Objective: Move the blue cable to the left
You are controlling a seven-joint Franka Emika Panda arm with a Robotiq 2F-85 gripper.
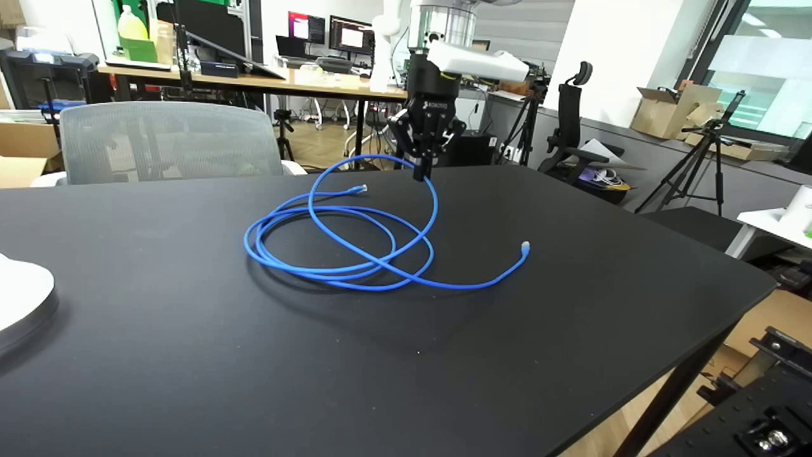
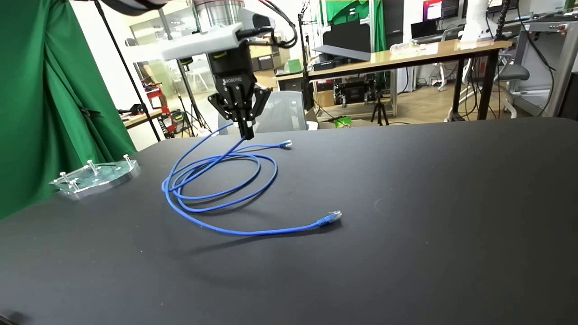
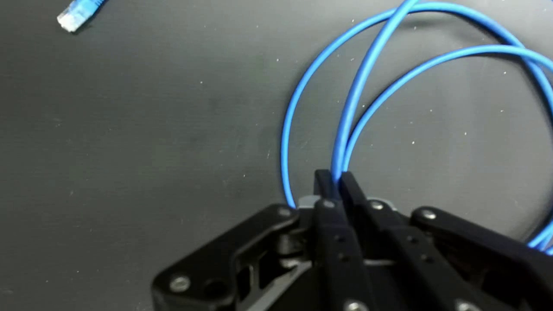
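The blue cable [image 1: 444,286] lies in loose loops on the black table [image 1: 254,381]. It also shows in an exterior view [image 2: 262,233] and in the wrist view [image 3: 357,86]. My gripper [image 1: 422,171] is shut on one strand, and its fingertips also show in an exterior view [image 2: 246,132]. In the wrist view the strand runs between the fingertips [image 3: 335,179]. The held part is raised above the table as a tall loop. The other loops and both pale-tipped ends rest on the table. One connector tip [image 3: 71,19] shows at the wrist view's upper left.
A clear plate with upright bolts [image 2: 97,178] sits on the table near a green curtain [image 2: 54,99]. A white rounded object [image 1: 25,295] stands at the left edge of an exterior view. A grey mesh chair [image 1: 171,143] stands behind the table's far edge.
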